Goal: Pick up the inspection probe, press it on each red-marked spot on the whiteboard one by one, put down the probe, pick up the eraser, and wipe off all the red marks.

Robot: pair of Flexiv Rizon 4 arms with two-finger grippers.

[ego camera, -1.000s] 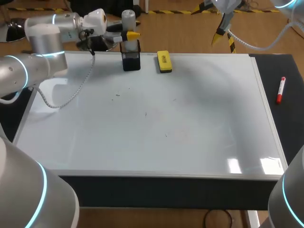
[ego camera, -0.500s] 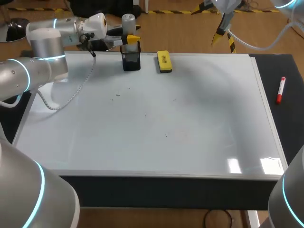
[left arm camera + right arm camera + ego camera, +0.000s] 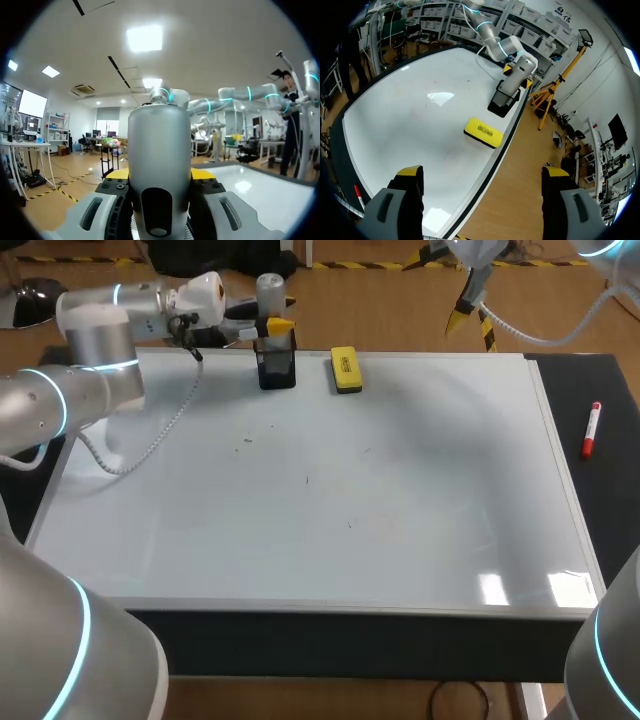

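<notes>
Grey probe [image 3: 270, 285], whiteboard [image 3: 420, 500] far edge; left gripper [image 3: 281, 321] hold unclear; right gripper [image 3: 482, 173] splayed empty.

Robotics lab, test station: left arm [image 3: 95, 325] and right arm [image 3: 612, 665], both grey, cabled, flank a table [image 3: 612, 510] bearing a whiteboard [image 3: 400, 500]; red marker [image 3: 591, 429] beside it.

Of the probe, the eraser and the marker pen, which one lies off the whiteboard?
The red marker pen: it lies on the dark surface right of the whiteboard. The yellow eraser and the black holder with the probe stand on the board.
</notes>
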